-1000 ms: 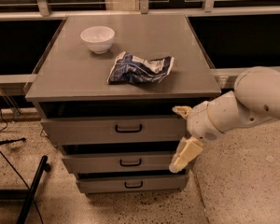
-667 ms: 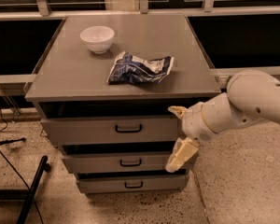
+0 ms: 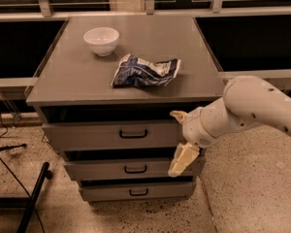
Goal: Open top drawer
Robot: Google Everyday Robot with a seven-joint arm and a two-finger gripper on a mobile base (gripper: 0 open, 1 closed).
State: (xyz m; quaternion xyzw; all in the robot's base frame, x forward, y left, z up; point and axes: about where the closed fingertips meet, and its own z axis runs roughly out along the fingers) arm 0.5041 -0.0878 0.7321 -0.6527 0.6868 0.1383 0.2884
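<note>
Top drawer [image 3: 87,136] w/ tool [image 3: 180,137] fingers spread wide, at its rt end

- The gripper [image 3: 180,137] sits before the right end of the top drawer [image 3: 111,135], covering that corner; we cannot tell whether its spread fingers [image 3: 183,159] touch the panel.
- The arm [image 3: 262,110] is cut off by the right edge.
- The print on the bag [image 3: 145,71] on the tabletop [image 3: 72,76] is too blurred for us to read.
- A black stand [image 3: 31,198] is cut off at the bottom edge.

Nothing readable on the bag [image 3: 145,71] or the jaws beside the top drawer [image 3: 87,136].
</note>
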